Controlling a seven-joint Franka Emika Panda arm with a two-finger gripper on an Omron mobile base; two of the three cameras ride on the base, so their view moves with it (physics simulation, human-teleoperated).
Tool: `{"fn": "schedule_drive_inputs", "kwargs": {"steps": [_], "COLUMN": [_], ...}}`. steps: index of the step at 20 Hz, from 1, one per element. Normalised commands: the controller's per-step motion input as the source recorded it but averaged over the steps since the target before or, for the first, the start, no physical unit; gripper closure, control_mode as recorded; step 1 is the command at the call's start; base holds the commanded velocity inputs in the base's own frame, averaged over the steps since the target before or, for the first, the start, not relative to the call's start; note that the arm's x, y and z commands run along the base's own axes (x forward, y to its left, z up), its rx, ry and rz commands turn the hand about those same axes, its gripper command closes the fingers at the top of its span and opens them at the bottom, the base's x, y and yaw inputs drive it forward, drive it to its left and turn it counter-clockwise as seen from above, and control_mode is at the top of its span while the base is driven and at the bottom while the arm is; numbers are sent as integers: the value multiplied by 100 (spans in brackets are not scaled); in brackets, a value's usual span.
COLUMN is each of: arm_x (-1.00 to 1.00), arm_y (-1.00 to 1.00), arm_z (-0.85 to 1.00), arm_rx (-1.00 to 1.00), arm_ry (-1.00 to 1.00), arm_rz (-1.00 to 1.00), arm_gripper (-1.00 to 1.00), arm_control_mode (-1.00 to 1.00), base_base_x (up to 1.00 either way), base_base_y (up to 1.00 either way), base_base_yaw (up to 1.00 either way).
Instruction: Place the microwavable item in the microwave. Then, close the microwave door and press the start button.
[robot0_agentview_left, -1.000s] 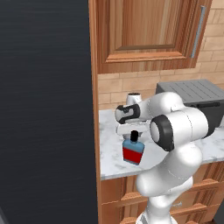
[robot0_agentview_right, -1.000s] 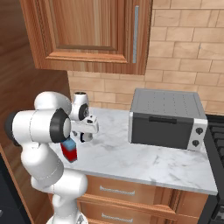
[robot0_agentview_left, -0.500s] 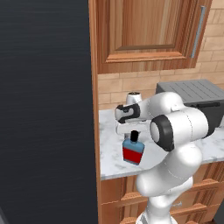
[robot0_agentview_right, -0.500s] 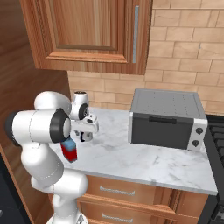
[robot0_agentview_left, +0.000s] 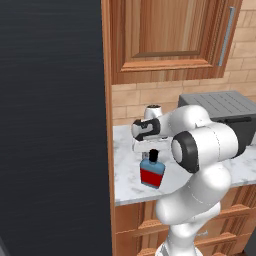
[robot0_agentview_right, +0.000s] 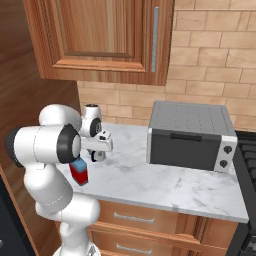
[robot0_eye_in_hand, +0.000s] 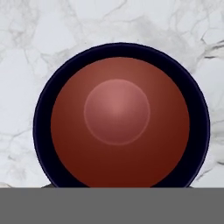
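The counter (robot0_agentview_right: 165, 185) lies under the gripper (robot0_agentview_right: 98, 156). The grey box appliance (robot0_agentview_right: 190, 136) stands well off to its right. The bottle (robot0_agentview_left: 152, 171) sits just beside it. The cup (robot0_eye_in_hand: 120, 114) is straight below the hand; whether the jaws pinch it cannot be told.

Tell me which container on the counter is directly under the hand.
The cup, dark-rimmed with a reddish inside, sits directly below the hand. The blue-and-red bottle stands beside it, nearer the counter's front edge.
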Motion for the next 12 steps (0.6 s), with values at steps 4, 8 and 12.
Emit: {"fn": "schedule_drive_inputs", "kwargs": {"steps": [4,8,12], "arm_x": [-1,-3,-3], "arm_y": [0,0,0], "arm_z": [11,37,46], "arm_rx": [0,0,0], "arm_ry": [-2,-6,-7], "arm_rz": [0,0,0], "arm_gripper": [100,100,100], "arm_control_mode": [-100,-100,-100], "base_base_x": [0,0,0], "base_base_y": [0,0,0], "base_base_yaw": [0,0,0]}}
